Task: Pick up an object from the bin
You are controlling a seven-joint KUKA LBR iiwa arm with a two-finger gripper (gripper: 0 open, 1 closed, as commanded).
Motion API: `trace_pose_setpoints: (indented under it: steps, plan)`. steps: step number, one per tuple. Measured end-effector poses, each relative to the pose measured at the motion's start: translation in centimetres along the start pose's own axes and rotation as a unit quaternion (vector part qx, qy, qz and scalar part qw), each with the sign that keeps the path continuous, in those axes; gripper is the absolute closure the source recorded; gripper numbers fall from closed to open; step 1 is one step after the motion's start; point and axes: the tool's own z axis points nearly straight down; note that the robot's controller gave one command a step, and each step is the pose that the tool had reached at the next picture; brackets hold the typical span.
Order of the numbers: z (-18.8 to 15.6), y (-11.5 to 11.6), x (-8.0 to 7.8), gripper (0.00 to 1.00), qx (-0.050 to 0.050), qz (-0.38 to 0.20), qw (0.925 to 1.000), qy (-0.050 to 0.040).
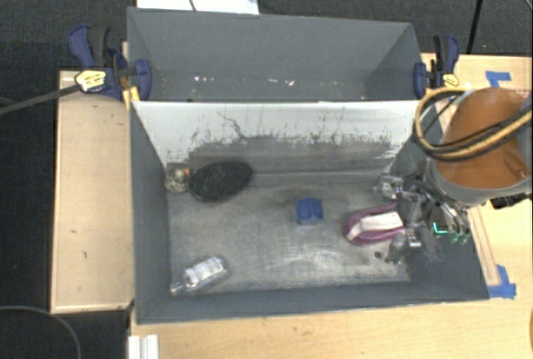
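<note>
Our gripper is wide round the purple thing, by the bin right wall. Next: shut & lift, we think.

One cam, up high, looks down into the grey metal bin at a slight tilt; arm reaches in from right.

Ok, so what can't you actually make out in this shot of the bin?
Camera view:
1. The purple-and-white thing at the right: the gripper covers its right end, so whether it is held cannot be told.
2. The small pale round thing beside the black oval thing, rear left: too small to identify.
3. The clear shiny thing, front left: too blurred to name.
</note>
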Motion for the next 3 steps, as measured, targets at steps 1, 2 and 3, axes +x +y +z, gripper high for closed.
trace_pose_setpoints:
  steps: [1,2,3]
  plan:
    - [6.1,0.1,-1.1,0.00,0.000,-0.042,0.9991,-0.0029]
    - [5.8,0.0,-1.1,1.00,0.001,-0.043,0.9991,-0.0034]
    - [-8.1,0.1,-1.1,1.00,0.002,-0.055,0.9984,-0.0073]
